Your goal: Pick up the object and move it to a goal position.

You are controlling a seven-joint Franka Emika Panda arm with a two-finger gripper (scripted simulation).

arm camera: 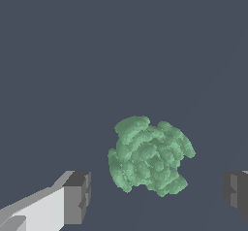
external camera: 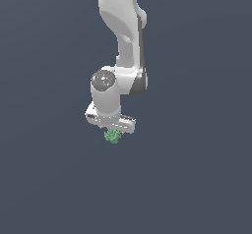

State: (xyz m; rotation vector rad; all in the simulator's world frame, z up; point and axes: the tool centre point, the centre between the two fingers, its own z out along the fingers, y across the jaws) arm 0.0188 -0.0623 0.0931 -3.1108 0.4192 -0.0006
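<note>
Gripper: spread wide, nothing gripped, a clear gap seen between each dark fingertip and the lump.
Object: a bumpy green lump, seen between the fingers, untouched.
Exterior view: object seen directly under the white gripper.
Arm: pointed downward.

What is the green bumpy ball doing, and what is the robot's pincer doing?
green bumpy lump: lying free on the dark surface, between the two fingers but touching neither.
pincer: open, fingers spread wide on either side of the lump, holding nothing.
robot arm: bent down over the lump.
</note>
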